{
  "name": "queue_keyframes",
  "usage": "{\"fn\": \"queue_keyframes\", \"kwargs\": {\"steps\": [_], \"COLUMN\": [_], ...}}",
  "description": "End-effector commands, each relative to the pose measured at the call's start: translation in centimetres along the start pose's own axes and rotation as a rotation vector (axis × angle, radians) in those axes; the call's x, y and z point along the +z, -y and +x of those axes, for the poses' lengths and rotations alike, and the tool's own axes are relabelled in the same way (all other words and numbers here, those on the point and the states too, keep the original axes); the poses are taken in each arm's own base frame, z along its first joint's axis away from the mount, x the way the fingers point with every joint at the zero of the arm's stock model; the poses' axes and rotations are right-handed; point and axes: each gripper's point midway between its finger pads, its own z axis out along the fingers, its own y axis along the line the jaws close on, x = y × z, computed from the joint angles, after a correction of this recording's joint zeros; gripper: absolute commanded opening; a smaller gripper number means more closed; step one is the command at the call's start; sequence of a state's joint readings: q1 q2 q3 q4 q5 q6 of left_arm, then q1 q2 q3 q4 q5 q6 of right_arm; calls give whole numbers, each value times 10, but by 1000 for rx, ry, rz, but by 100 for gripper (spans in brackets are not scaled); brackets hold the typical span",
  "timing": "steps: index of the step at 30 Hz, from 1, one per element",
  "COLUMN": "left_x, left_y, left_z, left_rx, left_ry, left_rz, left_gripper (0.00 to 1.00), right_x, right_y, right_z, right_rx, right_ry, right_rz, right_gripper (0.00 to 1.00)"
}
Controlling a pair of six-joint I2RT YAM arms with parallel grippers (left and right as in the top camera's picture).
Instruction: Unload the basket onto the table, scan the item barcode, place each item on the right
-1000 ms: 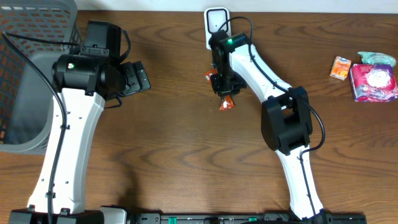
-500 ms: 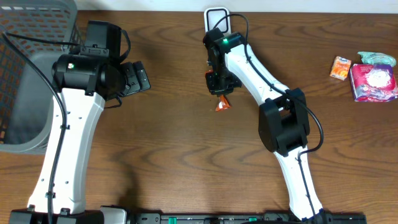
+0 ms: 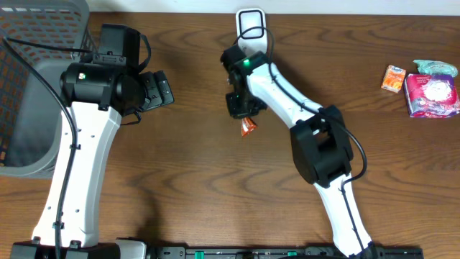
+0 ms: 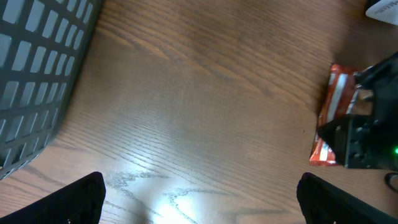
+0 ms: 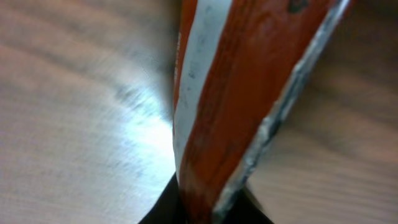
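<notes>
An orange-red packet with a white stripe (image 3: pixel 248 127) is pinched partway along in my right gripper (image 3: pixel 241 108), sticking out on both sides of the fingers. In the right wrist view the packet (image 5: pixel 249 93) fills the middle, pinched between the dark fingers at the bottom, and my right gripper (image 5: pixel 205 214) holds it over the wood. The left wrist view shows the same packet (image 4: pixel 333 112) at the right, beside the right arm. The white scanner (image 3: pixel 251 25) stands at the table's back edge, behind the packet. My left gripper (image 3: pixel 157 90) is open with nothing in it; its fingertips (image 4: pixel 84 199) frame bare wood.
A grey mesh basket (image 3: pixel 36 72) fills the far left, its wall (image 4: pixel 37 74) close to my left gripper. At the far right lie a small orange box (image 3: pixel 393 78), a pink pack (image 3: pixel 431 95) and a teal packet (image 3: pixel 435 67).
My right arm has swung left and a little towards the front with the packet, away from the scanner. The left arm has not moved.
</notes>
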State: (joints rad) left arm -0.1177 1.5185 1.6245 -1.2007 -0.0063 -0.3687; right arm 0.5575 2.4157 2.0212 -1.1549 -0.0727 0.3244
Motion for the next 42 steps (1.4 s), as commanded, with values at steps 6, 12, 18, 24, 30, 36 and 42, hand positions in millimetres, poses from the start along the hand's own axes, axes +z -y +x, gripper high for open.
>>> {"fn": "queue_keyframes", "kwargs": {"steps": [6, 12, 18, 24, 30, 36, 42], "left_x": [-3, -3, -3, -3, -3, -3, -3], "left_y": [-3, -3, -3, -3, -3, -3, -3], "left_z": [-1, -1, -1, -1, -1, -1, -1], "left_rx": [2, 2, 2, 2, 2, 2, 2], "left_ry": [10, 10, 10, 10, 10, 10, 10], "left_rz": [-7, -7, -7, -8, -7, -7, -7], "left_gripper": [98, 98, 98, 98, 98, 98, 98], "right_x": [-21, -64, -69, -64, -43, -35, -17], "right_y": [-8, -6, 6, 14, 12, 17, 31], "right_z": [7, 6, 8, 1, 3, -2, -3], "right_rx": [-46, -36, -27, -6, -39, -24, 35], "right_ry": [-23, 0, -2, 12, -34, -46, -36], "right_rz": [-3, -8, 33, 24, -146, -432, -541], "right_gripper": [25, 36, 73, 99, 99, 99, 99]}}
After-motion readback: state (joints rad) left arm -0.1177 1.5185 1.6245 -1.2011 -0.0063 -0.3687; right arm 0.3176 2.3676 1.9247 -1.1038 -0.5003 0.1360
